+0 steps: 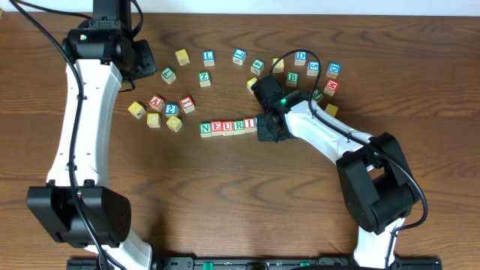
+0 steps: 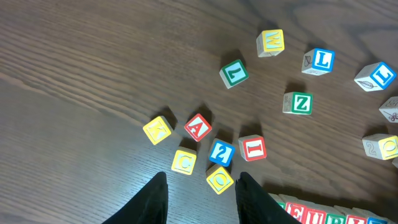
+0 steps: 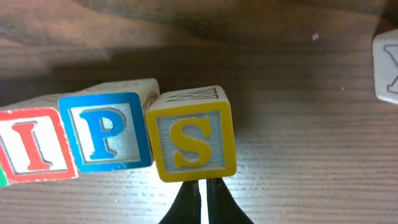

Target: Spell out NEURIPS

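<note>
On the wooden table lies a row of cubes reading N, E, U, R, I (image 1: 226,127). My right gripper (image 1: 267,127) sits at the row's right end and hides the last cubes from above. The right wrist view shows the red I cube (image 3: 31,146), the blue P cube (image 3: 107,130) and a yellow-framed S cube (image 3: 193,132) side by side, the S slightly tilted. My right gripper (image 3: 201,183) is shut, its fingertips pressed against the S cube's near edge. My left gripper (image 2: 202,175) hangs open and empty at the far left (image 1: 146,64), above loose cubes.
Loose cubes lie behind the row: A (image 1: 156,102), Z (image 1: 204,78), L (image 1: 208,56), D (image 1: 301,56), B (image 1: 292,77) and several others. A yellow O cube (image 2: 220,179) lies on the table below the left fingers. Another cube (image 3: 387,65) stands right of the S.
</note>
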Robot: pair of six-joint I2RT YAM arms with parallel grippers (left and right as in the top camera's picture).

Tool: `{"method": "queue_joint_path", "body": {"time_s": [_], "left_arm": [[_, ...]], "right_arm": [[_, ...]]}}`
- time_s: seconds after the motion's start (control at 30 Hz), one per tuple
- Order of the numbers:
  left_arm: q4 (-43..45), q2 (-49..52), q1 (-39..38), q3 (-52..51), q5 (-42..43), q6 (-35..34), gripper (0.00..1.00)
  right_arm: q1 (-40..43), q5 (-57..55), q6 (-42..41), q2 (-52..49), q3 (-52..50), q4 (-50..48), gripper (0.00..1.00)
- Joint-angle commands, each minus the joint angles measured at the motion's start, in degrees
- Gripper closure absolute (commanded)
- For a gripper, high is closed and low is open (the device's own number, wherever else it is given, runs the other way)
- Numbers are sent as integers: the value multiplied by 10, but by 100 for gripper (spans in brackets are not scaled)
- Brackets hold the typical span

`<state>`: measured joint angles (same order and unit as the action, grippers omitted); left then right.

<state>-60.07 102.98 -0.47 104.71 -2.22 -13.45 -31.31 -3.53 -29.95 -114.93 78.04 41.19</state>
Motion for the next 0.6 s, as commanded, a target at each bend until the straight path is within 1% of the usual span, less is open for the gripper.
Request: {"method": "queue_joint_path", "body": {"time_s": [0.0, 0.33, 0.57], "left_arm": [[-3, 7, 0, -4, 1, 3, 64], [-3, 8, 0, -4, 1, 3, 64], [-3, -5, 0, 3, 1, 10, 66]], "right_arm": [[1, -13, -8, -5, -3, -3, 99], [1, -8, -6, -4, 0, -5, 99], [2, 5, 10, 38, 41, 39, 99]]}}
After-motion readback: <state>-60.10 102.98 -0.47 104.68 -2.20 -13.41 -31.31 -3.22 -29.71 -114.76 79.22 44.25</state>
